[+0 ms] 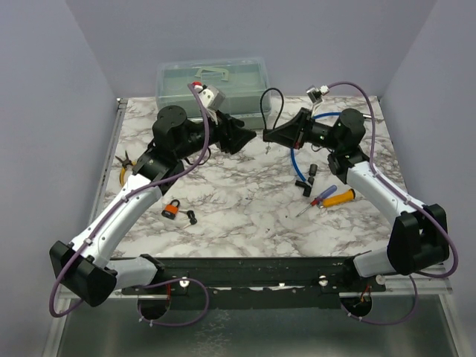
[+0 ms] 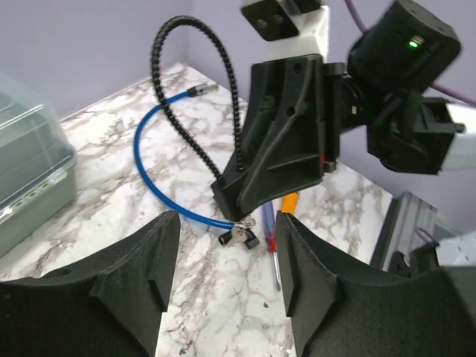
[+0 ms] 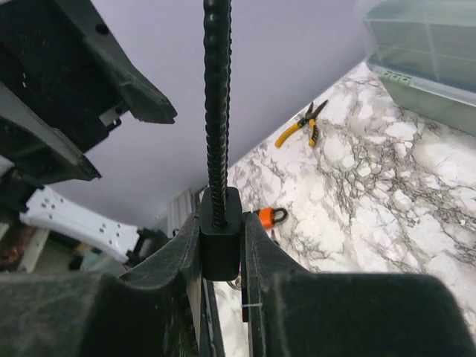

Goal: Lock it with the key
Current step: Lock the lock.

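My right gripper [image 1: 269, 136] is shut on the black body of a cable lock [image 3: 221, 242] and holds it above the table's middle back. The lock's black ribbed cable [image 1: 271, 97] loops upward from it. In the left wrist view a small silver key [image 2: 245, 224] shows at the lock's lower end, just under the right gripper [image 2: 279, 149]. My left gripper [image 1: 242, 137] is open and empty, facing the right one a short gap away. Its fingers [image 2: 149, 275] frame the key from a distance. In the right wrist view the right gripper [image 3: 222, 219] has both fingers pressed on the lock body.
An orange padlock [image 1: 171, 210] with small keys [image 1: 192, 218] lies front left. Pliers [image 1: 126, 165] lie at the left edge. A blue cable lock [image 1: 296, 156], black pieces [image 1: 301, 182] and two screwdrivers [image 1: 338, 197] lie right. A clear plastic box [image 1: 212, 82] stands at the back.
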Controlling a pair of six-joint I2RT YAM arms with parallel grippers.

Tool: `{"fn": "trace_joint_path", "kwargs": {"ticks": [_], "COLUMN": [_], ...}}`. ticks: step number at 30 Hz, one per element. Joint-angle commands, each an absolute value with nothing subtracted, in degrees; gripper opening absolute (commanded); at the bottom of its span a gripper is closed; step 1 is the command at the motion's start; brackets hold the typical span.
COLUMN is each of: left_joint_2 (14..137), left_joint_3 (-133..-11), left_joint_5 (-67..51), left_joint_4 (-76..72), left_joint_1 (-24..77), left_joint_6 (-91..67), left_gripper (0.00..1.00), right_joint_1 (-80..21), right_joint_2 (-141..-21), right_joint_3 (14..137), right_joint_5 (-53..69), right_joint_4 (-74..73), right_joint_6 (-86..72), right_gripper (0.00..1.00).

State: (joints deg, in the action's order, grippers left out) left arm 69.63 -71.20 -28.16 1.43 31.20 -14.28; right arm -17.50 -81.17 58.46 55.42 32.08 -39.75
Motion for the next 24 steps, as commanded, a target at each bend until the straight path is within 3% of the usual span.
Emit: {"fn": "trace_joint_path", "kwargs": {"ticks": [1, 8, 24], "left_joint_2": [71.01, 73.39, 76.50], "left_joint_3": [-70.03, -68.42, -67.41], "left_joint_5": [-19.55, -26.71, -26.64], "left_joint_4": [-2.43, -5.19, -14.53], "left_joint_1": [31.20, 32.97, 35.45], "left_joint_6": [-17.66, -23.06, -29.99], "left_gripper": [0.57, 0.52, 0.41], "right_joint_1": [-17.08, -17.11, -17.23], "right_joint_2": [-81.52, -81.22, -79.79], "right_joint_3": [61.00, 59.46, 58.61], "right_joint_5": [47.66, 46.31, 46.18], "right_joint_4": [36.48, 40.54, 42.62], "right_joint_6": [-50.77, -55.84, -57.24], "right_gripper": [0.00, 0.01, 0.00]}}
